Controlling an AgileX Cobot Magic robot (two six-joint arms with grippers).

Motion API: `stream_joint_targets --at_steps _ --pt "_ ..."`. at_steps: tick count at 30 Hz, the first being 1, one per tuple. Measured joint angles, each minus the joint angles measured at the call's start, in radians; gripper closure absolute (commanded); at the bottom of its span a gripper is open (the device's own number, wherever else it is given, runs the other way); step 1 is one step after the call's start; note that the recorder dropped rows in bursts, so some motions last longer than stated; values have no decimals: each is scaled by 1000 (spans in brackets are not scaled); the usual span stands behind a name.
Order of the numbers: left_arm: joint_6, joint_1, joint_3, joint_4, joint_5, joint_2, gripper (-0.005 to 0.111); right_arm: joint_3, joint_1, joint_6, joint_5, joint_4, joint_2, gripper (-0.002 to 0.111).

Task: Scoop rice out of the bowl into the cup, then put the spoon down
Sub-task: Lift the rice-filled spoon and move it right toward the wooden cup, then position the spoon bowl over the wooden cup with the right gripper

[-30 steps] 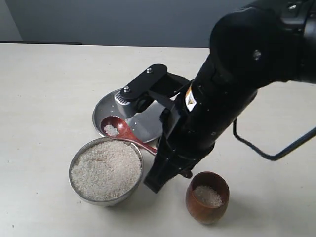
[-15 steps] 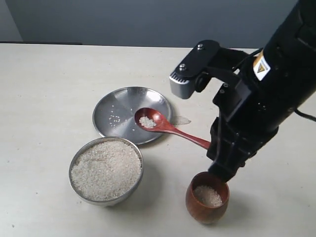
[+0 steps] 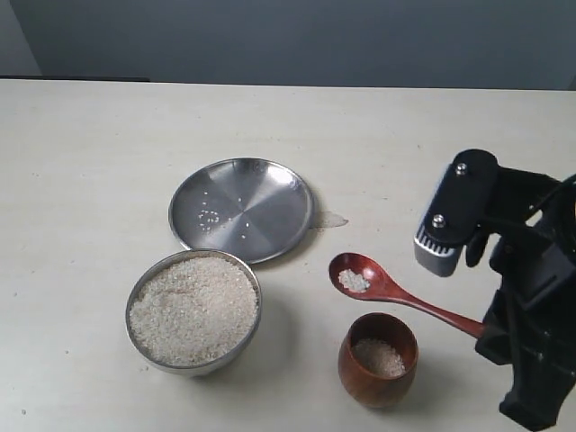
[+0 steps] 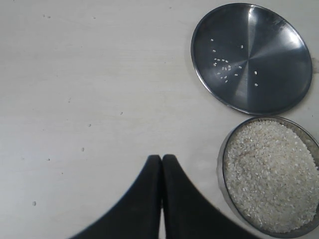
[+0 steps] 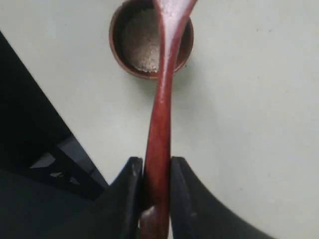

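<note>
Crowded ahead of the right pincer (image 5: 155, 163), open elsewhere.
Clamped in its jaws and jutting forward, the spoon (image 3: 387, 290), crossing above the cup (image 3: 378, 362) and barring a low pass there. Farther ahead, well apart from that pincer, the bowl (image 3: 137, 297) with the steel plate (image 3: 261, 220) just beside it. Bare table (image 3: 90, 153) wide open beyond the plate and out to both sides. Around the closed left pincer (image 4: 161, 160), free tabletop on one flank, bowl and plate near on the other.

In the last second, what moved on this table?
The right gripper carried the wooden spoon, with a little rice, from over the steel plate across to the wooden cup, keeping its grip. The plate, steel bowl and cup stayed put.
</note>
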Motion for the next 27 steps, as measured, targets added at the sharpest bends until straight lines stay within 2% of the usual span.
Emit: stream_joint_targets --at_steps 7,27 --pt "0 0 0 0 0 0 106 125 0 77 -12 -76 -59 109" --pt "0 0 0 0 0 0 106 163 0 165 -37 -163 -73 109"
